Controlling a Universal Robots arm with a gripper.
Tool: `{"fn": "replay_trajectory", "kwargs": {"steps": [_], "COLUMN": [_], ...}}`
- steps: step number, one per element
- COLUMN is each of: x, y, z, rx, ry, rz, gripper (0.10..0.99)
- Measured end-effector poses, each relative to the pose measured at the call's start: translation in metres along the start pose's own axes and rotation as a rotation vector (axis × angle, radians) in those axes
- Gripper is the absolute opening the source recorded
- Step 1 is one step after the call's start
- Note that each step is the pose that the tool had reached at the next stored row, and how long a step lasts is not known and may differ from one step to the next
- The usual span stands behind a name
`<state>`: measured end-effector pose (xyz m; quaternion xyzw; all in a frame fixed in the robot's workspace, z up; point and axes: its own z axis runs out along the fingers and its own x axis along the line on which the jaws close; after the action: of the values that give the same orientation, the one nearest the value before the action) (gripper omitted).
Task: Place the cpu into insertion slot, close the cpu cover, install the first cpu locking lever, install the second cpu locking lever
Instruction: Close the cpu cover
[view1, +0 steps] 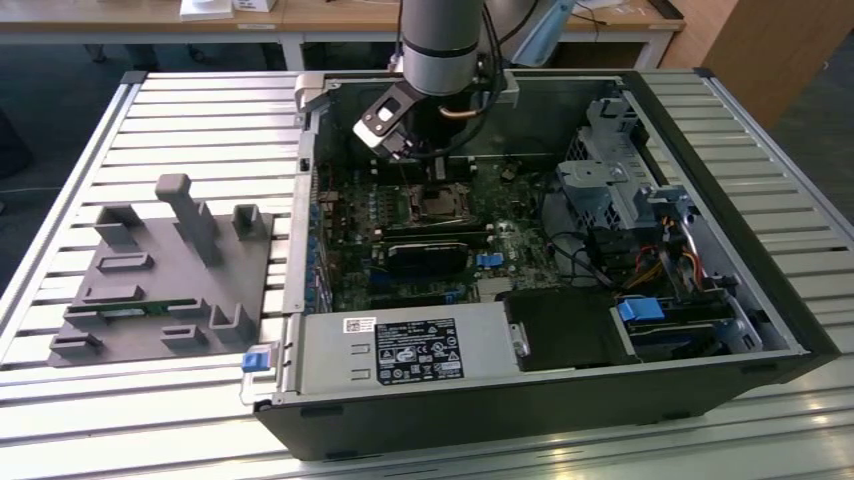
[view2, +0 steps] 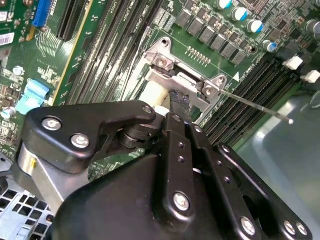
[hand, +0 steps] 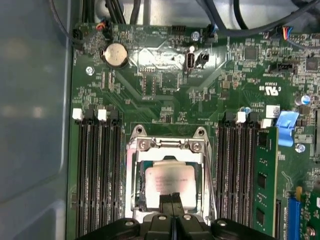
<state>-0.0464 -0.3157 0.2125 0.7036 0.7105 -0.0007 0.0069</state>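
The cpu (hand: 167, 181) lies flat in the motherboard's socket, its dull silver top showing through the open centre of the cpu cover (hand: 167, 145). That thin metal frame appears to lie down around the chip. My gripper (hand: 171, 200) is shut, its two black fingertips pressed together with nothing visible between them, right over the chip's near edge. In the second wrist view the gripper (view2: 178, 99) reaches the cover (view2: 167, 75) at its hinge end. A thin wire locking lever (view2: 255, 105) sticks out from the socket's corner, unlatched. The exterior view has the gripper (view1: 435, 175) just above the socket (view1: 434, 205).
Rows of black memory slots (hand: 97, 170) flank the socket, and a green RAM module (hand: 265, 180) stands in one row. The open black computer case (view1: 747, 250) walls in the arm. A grey fixture block (view1: 167, 270) sits on the slatted table at the exterior view's left.
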Motion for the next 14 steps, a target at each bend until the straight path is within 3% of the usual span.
{"fn": "replay_trajectory", "kwargs": {"steps": [14], "x": [0.0013], "y": [-0.0038], "z": [0.0081], "rx": [0.000], "ry": [0.0000], "rz": [0.000], "gripper": [0.110]}}
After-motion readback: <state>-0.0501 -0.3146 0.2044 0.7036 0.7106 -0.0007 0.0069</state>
